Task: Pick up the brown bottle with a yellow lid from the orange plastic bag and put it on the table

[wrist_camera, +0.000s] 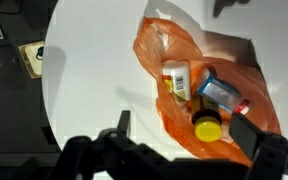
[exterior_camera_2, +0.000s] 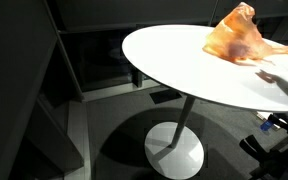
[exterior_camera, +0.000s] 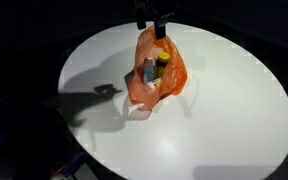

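Observation:
The orange plastic bag lies open on the white round table; it also shows in an exterior view. In the wrist view the bag holds the brown bottle with a yellow lid, lying with its lid towards the camera. My gripper is open above the bag, with one finger on each side of the bottle and apart from it. In an exterior view the gripper hangs dark over the bag's far end, and the yellow lid shows inside the bag.
In the bag next to the bottle lie a white labelled bottle and a blue-and-clear packet. The table's edge drops to a dark floor. The table stands on a white pedestal base.

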